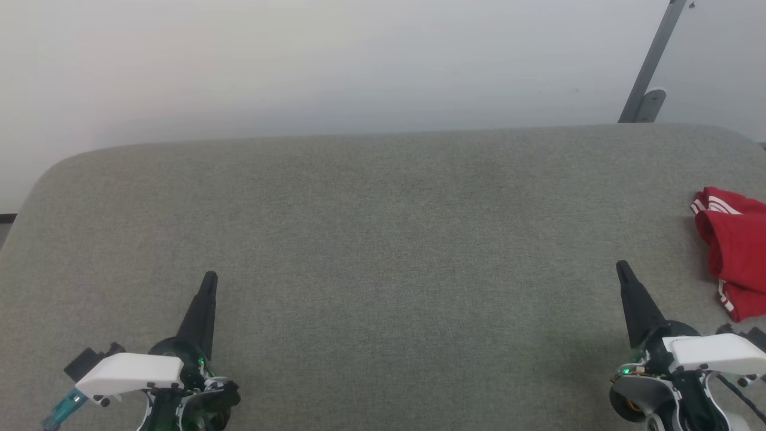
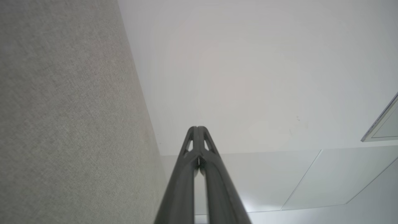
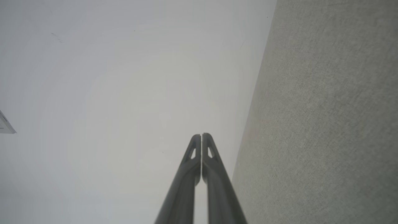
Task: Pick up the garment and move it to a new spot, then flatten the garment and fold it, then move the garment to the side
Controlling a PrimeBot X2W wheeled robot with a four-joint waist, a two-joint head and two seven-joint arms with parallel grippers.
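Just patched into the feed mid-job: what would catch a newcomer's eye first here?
The soft bright-red shirt with white stripes lies folded at the head view's right edge on the grey fabric-covered table. Low in that view, the left end effector at the left and the right end effector at the right point upward, both shut and both apart from the shirt.

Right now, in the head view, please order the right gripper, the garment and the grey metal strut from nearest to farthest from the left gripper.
From the left gripper:
1. right gripper, lower right.
2. garment, right edge of the table.
3. grey metal strut, upper right, behind the table.
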